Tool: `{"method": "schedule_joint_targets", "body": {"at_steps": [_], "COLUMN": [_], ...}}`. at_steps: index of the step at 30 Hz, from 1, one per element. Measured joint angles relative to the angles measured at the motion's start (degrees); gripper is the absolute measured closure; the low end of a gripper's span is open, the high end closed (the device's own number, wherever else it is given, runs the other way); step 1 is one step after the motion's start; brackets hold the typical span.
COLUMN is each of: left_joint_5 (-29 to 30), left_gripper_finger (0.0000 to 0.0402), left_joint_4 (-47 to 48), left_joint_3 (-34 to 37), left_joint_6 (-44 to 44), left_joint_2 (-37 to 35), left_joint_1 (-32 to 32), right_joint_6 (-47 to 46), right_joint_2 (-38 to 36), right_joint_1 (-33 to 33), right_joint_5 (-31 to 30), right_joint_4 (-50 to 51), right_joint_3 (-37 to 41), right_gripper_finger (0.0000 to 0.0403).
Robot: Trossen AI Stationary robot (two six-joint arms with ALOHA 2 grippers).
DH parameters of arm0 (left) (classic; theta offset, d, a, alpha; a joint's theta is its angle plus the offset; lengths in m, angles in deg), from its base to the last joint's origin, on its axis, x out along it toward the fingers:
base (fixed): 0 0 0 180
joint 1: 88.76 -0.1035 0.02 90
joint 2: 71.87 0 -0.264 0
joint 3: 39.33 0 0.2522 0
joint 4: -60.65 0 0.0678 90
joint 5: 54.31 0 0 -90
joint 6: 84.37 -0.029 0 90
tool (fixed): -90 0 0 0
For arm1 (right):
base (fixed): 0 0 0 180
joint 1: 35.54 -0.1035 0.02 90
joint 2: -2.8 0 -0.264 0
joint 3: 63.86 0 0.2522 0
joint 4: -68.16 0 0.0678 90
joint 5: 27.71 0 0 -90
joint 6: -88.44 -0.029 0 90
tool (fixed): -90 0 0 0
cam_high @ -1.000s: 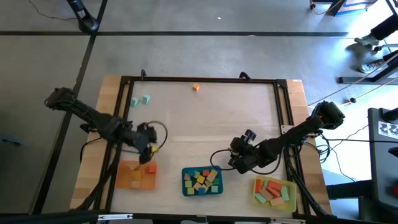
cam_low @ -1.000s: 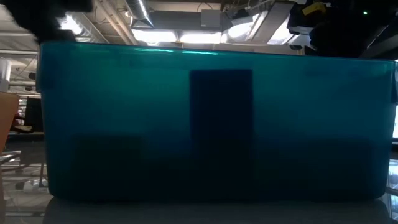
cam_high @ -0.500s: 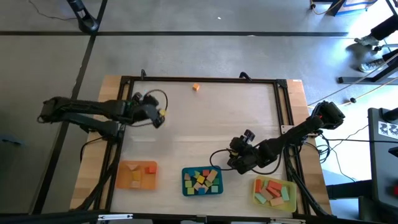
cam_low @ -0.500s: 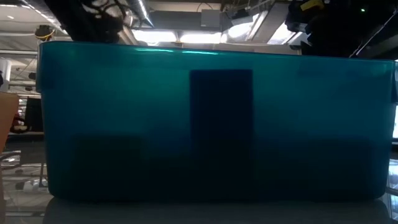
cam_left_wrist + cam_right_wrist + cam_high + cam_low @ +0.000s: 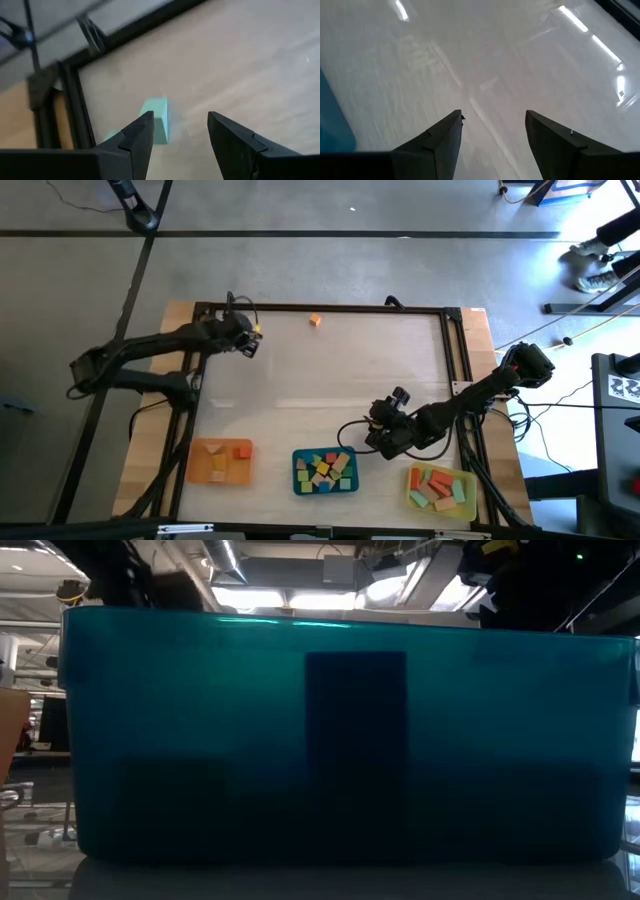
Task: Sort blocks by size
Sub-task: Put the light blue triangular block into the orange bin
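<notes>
I'm hovering my left gripper (image 5: 177, 137), fingers apart and empty, over a mint block (image 5: 156, 119) beyond the orange tray (image 5: 220, 461), with most blocks already sorted and an orange block (image 5: 315, 321) still loose.

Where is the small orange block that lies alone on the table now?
In the high view, the orange block lies near the table's far edge, just inside the black frame, right of the left gripper.

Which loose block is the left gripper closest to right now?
The mint block by the table's far-left corner: it sits just ahead of the open left gripper. The only other loose block in view, the orange one, lies farther along the far edge.
</notes>
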Motion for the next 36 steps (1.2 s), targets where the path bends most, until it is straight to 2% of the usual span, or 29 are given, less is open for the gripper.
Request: {"method": "schedule_joint_targets", "body": {"at_steps": [2, 7, 11, 14, 22, 32, 36], "left_joint_5": [-3.29, -4.90, -11.90, -13.19, -10.71, -12.62, -12.84], "left_gripper_finger": [0.0229, 0.0223, 0.0197, 0.0179, 0.0167, 0.0167, 0.0185], "left_joint_4": [-1.10, -2.93, -3.96, -5.38, -8.89, -6.65, -6.32], "left_joint_3": [-0.04, -0.26, -0.28, -0.28, -0.31, -0.31, -0.31], "left_joint_6": [-2.46, -7.84, -9.47, -10.72, -9.89, -10.26, -10.02], "left_joint_2": [2.70, 8.75, 12.76, 15.56, 19.57, 19.75, 20.42], "left_joint_1": [-3.50, -10.72, -15.11, -16.99, -18.25, -18.09, -17.64], "right_joint_6": [0.05, 0.05, 0.07, 0.08, 0.07, 0.07, 0.07], "right_joint_2": [0.00, 0.00, 0.00, 0.00, 0.00, 0.00, 0.00], "right_joint_1": [0.00, 0.00, 0.00, 0.00, 0.00, 0.00, 0.00], "right_joint_5": [-0.01, -0.01, 0.01, 0.00, -0.06, -0.15, -0.15], "right_joint_4": [-0.02, -0.06, -0.06, -0.05, -0.05, -0.07, -0.07], "right_joint_3": [0.00, 0.00, 0.00, 0.00, 0.00, 0.00, 0.00], "right_gripper_finger": [0.0185, 0.0185, 0.0185, 0.0185, 0.0185, 0.0185, 0.0185]}}
